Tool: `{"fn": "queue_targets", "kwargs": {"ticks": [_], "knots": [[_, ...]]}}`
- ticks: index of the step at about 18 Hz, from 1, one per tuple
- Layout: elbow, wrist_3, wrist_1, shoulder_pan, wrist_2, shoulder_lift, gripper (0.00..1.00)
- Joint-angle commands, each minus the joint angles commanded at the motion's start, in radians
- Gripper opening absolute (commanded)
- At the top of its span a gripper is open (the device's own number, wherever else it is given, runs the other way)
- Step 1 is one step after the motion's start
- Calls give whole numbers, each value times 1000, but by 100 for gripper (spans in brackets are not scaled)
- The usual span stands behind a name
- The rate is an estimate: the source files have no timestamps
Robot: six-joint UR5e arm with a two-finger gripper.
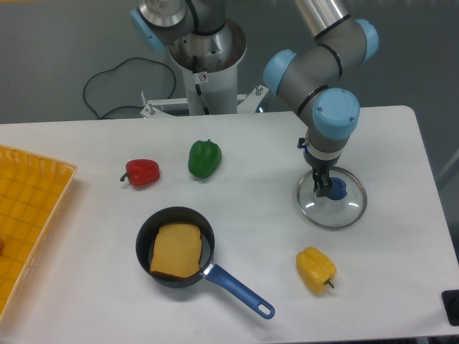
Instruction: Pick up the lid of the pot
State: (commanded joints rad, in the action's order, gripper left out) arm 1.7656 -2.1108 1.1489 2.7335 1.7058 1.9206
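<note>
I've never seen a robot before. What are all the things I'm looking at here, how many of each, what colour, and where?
Round pot lid: one, clear with a pale rim and blue knob, right side.
Long yellow pepper: one, below the lid.
Round pan: one, black with a blue handle, lower left of centre.
Flat piece: one, orange-yellow, inside the pan.
Green pepper: one, above the pan.
Red pepper: one, left of the green one.
Flat surface: one, yellow-orange, cut off at the left edge.
Tabletop: one, whitish, under the items.
Thin cable: one, black, looping at upper left.
Robot gripper: one, colour hard to judge, over the lid's upper left part.
</note>
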Motion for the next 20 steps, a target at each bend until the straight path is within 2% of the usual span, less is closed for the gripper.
{"fn": "queue_targets", "kwargs": {"ticks": [20], "knots": [[-11,14,-3,-3,-34,-8,100]]}}
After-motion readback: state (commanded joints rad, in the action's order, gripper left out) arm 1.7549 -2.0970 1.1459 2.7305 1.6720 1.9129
